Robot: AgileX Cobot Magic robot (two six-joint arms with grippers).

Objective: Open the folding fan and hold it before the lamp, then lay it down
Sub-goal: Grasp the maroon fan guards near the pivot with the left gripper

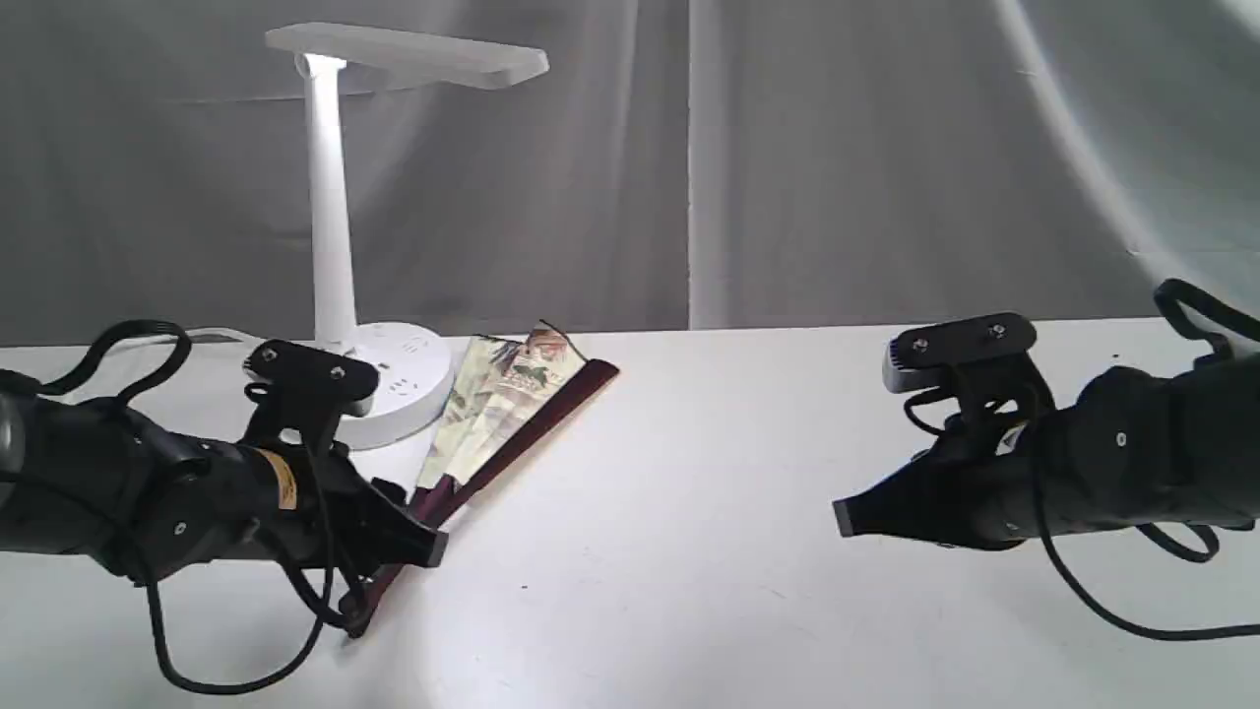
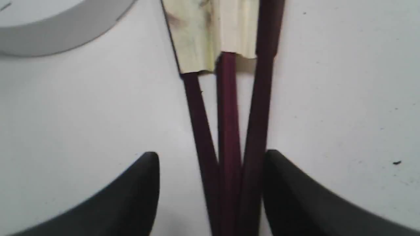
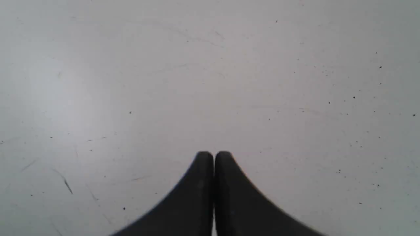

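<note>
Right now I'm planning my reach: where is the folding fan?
The folding fan lies partly spread on the table, left in the exterior view, beside the lamp, its ribs between the jaws of the open left claw.

Matte black arms, looping black cables, yellow label

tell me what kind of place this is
Probably a robot lab bench: white table, grey cloth backdrop, a black left arm and right arm over it, plus a lamp and folding fan.
</note>
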